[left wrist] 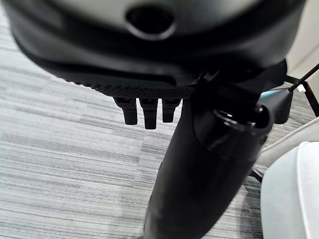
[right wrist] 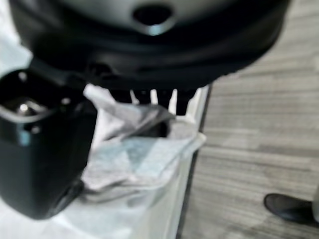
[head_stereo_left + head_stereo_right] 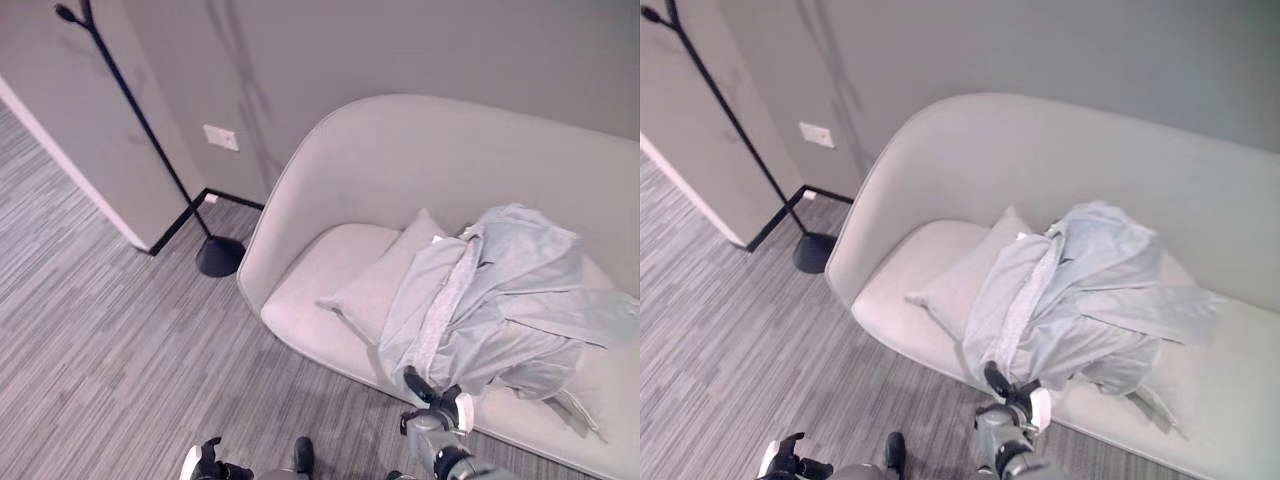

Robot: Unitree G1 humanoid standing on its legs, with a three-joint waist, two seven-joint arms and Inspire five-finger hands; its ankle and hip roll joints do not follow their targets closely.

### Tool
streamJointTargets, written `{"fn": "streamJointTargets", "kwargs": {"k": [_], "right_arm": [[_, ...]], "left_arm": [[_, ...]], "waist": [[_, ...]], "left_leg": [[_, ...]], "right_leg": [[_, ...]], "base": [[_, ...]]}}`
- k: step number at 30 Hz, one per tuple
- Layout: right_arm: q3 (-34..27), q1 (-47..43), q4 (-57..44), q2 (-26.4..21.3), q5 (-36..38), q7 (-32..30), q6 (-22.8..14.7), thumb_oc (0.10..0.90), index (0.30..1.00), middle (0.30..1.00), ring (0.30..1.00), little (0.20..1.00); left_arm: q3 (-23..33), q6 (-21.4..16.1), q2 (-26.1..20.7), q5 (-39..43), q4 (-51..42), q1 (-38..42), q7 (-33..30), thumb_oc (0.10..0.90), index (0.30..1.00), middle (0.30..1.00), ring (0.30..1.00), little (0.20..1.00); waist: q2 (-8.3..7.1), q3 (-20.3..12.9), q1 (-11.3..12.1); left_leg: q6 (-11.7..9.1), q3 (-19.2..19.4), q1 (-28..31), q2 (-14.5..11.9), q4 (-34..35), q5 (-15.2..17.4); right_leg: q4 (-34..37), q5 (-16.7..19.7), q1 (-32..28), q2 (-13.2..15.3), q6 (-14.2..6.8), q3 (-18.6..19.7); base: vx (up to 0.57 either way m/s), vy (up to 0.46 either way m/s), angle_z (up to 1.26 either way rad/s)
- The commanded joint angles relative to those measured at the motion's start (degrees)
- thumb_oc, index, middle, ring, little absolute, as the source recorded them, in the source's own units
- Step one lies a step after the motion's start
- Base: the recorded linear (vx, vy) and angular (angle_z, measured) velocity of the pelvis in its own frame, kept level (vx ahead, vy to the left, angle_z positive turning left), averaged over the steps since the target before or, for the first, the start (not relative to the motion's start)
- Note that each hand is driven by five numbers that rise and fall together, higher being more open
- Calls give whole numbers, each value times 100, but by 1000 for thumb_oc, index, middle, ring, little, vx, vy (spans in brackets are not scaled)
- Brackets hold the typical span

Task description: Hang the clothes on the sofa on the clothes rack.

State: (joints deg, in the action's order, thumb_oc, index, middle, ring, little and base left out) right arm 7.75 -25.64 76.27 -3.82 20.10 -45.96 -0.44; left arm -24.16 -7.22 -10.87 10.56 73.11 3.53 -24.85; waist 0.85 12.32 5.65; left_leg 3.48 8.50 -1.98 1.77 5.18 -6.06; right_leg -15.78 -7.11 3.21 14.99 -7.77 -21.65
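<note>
The clothes point(image 3: 500, 300), a crumpled pale blue-grey garment, lie heaped on the seat of the sofa point(image 3: 400, 160), spread from the seat's middle toward its right end, with one fold hanging over the front edge. They lie partly over a light cushion point(image 3: 375, 285) that leans on the seat to their left. The sofa is pale grey with a high curved back and stands against a grey wall point(image 3: 420, 50). The floor point(image 3: 110, 340) is grey carpet with a fine striped pattern.

The clothes rack point(image 3: 140, 120), a thin black pole on a round black base, stands on the floor to the left of the sofa, near a wall corner and well apart from the clothes. A white wall socket point(image 3: 221, 137) sits on the wall between the rack and the sofa's back.

The right hand point(image 3: 432, 398) is at the sofa's front edge, right at the hanging fold of the clothes. In the right wrist view its fingers point(image 2: 149, 97) point down into the bunched cloth and their tips are buried in it, but they are open and merely touch the cloth.

The left hand point(image 3: 212, 464) hangs low at the robot's left side, above the carpet and away from the sofa. In the left wrist view its fingers point(image 1: 149, 112) are spread open in a short row and hold nothing.
</note>
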Motion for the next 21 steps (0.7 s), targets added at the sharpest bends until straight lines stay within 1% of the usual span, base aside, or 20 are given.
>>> {"fn": "streamJointTargets", "kwargs": {"k": [1,21], "right_arm": [[-16,-258,-381,33,331,-288,-234,800,900,900,900,900],[-16,-258,-381,33,331,-288,-234,800,900,900,900,900]], "left_arm": [[-105,-166,406,-206,17,89,-241,800,900,900,900,900],[-105,-166,406,-206,17,89,-241,800,900,900,900,900]], "waist": [[-168,252,75],[-168,252,75]], "left_leg": [[-367,67,93,9,-18,816],[-367,67,93,9,-18,816]], "right_leg": [[1028,2101,69,1160,-717,145],[1028,2101,69,1160,-717,145]], "base": [[0,0,23],[0,0,3]]}}
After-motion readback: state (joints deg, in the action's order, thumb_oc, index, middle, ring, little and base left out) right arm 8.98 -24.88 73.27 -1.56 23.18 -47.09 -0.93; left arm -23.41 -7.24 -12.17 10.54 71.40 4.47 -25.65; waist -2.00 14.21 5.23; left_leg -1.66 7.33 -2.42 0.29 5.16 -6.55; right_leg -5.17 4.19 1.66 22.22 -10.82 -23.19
